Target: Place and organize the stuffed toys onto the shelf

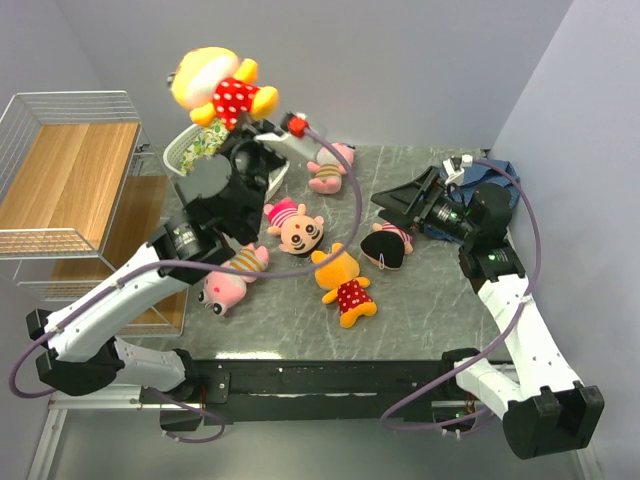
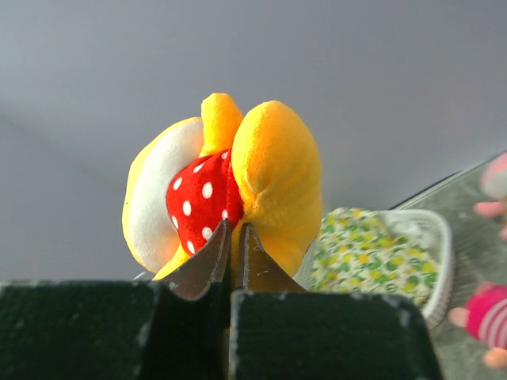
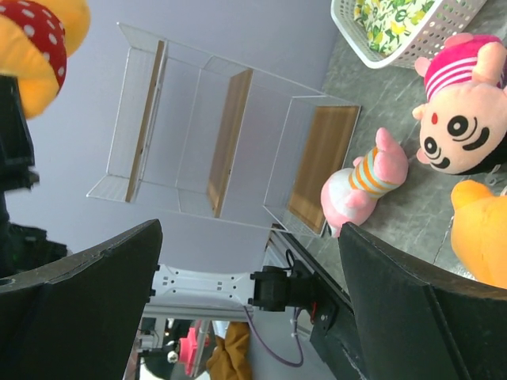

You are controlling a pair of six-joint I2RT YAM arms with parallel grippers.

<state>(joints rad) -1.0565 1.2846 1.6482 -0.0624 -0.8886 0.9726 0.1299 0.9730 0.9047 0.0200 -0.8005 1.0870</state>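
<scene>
In the upper left of the top view, the left gripper (image 2: 235, 236) pinches a yellow bear (image 1: 222, 85) aloft, seemingly by a leg, while the right gripper (image 3: 249, 269) gapes wide at mid-right.

Back-left on my grey marbled table (image 1: 430, 320) there's a white plastic basket (image 2: 437, 261) with a green-and-yellow floral cloth (image 2: 368, 257) stuffed in it, filling it pretty much to the rim. Over in the far right corner I've got a blue checked cloth (image 1: 510, 178), all bunched up.
</scene>
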